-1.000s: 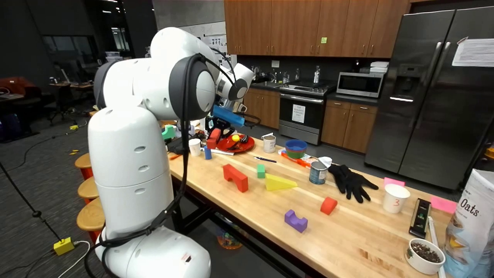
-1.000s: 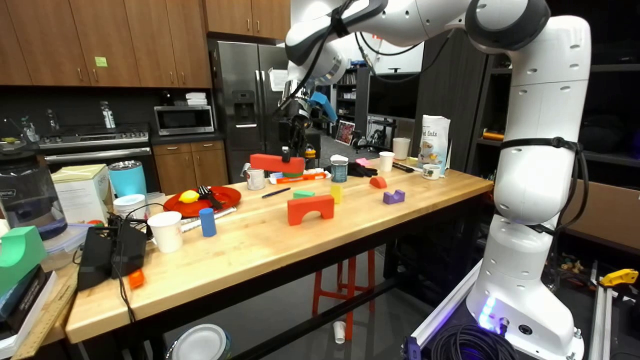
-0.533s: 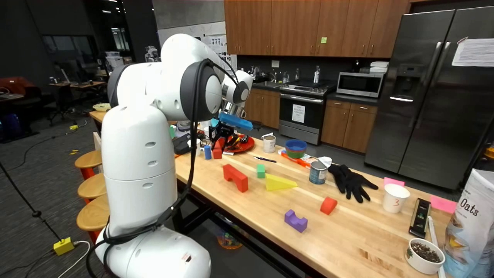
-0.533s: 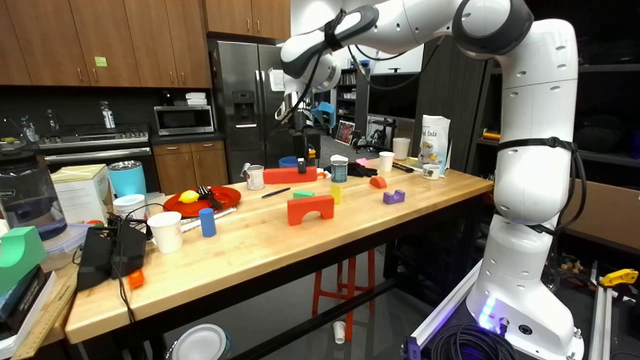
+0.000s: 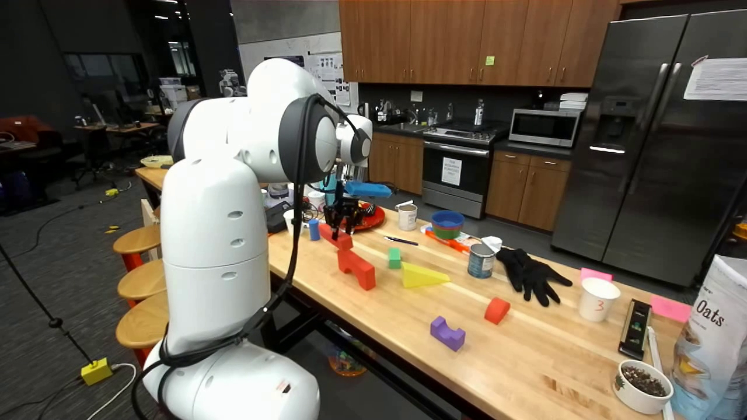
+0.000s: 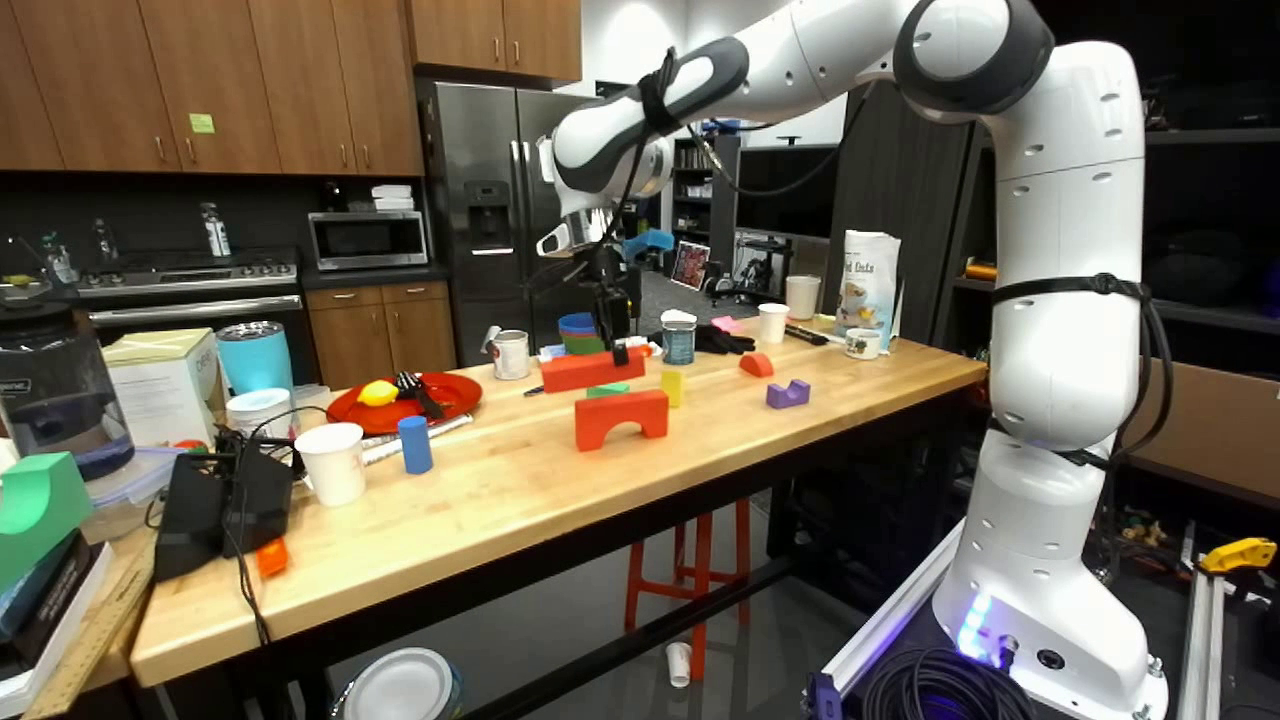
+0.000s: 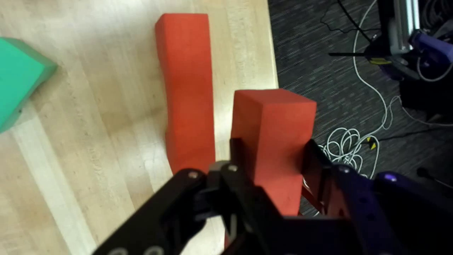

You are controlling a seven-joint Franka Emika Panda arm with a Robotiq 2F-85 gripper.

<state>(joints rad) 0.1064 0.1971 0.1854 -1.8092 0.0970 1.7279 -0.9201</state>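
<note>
Red block (image 7: 283,132), one: clamped in the hand (image 7: 273,151), protruding toward the frame's top, right of centre, wrist view.

In an exterior view, the tabletop (image 6: 520,500) carries a red plate (image 6: 460,392) near its far edge; a lemon (image 6: 378,393) and black utensils (image 6: 428,402) rest on the plate. A paper cup (image 6: 333,467) stands upright toward the left end. An oats bag (image 6: 868,275) stands toward the right end, a bowl (image 6: 862,346) in front. In both exterior views, a black glove (image 5: 525,269) lies near the far edge, beside a blue-grey can (image 5: 481,262).
</note>
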